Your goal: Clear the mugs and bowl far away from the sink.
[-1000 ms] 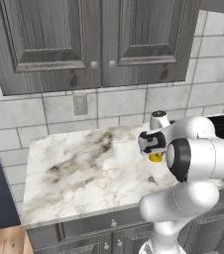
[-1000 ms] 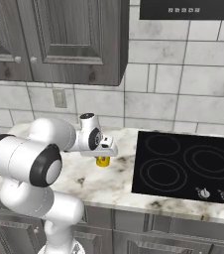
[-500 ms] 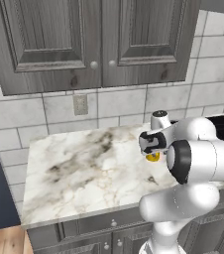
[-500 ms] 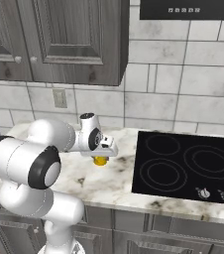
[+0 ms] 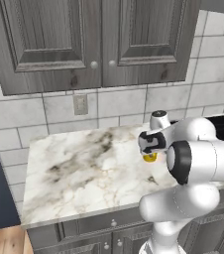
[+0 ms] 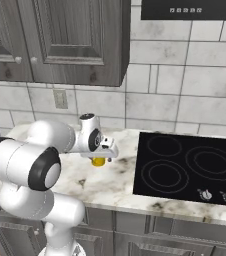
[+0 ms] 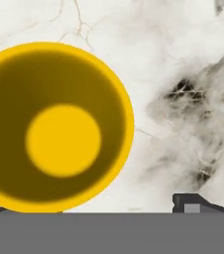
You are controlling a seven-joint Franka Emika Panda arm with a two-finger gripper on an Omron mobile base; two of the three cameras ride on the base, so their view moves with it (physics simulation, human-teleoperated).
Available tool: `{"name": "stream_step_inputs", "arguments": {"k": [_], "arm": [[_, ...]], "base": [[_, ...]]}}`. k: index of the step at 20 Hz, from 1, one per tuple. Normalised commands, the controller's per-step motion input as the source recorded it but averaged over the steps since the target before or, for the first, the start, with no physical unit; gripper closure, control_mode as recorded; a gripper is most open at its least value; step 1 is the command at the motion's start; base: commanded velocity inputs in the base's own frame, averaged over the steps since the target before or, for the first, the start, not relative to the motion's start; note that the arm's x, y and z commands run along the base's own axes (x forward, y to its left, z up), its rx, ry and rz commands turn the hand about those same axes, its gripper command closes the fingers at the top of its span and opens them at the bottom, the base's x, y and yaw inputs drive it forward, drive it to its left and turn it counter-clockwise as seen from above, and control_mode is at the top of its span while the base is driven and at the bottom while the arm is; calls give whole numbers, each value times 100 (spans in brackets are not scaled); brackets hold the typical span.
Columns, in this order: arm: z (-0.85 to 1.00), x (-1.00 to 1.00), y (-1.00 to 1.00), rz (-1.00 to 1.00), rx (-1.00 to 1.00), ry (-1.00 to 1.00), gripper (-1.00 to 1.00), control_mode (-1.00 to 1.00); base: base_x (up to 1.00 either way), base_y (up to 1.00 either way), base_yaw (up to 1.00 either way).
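End effector (image 6: 99, 159) wide over yellow mug (image 6: 99, 161) on marble counter (image 5: 79, 168), black cooktop (image 6: 187, 167) beside, grey cabinets (image 5: 91, 39) above.

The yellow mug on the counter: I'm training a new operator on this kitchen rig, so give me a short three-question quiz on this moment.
1. True or false: the yellow mug stands upright on the marble counter.
2. What lies on the counter's far side from the wall outlet?
A. a sink
B. a black cooktop
C. a fridge
3. Fill in: the gripper sits just above the mug with its jaws ____.

Key:
1. True; the hand view looks straight down into its round mouth.
2. B, the black cooktop.
3. Open; one fingertip shows clear of the mug's rim.
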Motion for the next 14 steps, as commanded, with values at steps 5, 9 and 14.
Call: {"name": "stream_step_inputs", "arguments": {"k": [5, 9, 14], "arm": [[0, 0, 40, 1, 0, 3, -100, -100], [-14, 0, 57, 4, 0, 6, -100, -100], [-44, -1, 56, 4, 0, 10, -100, -100]], "base": [[0, 0, 0], [0, 0, 0], [0, 0, 0]]}}
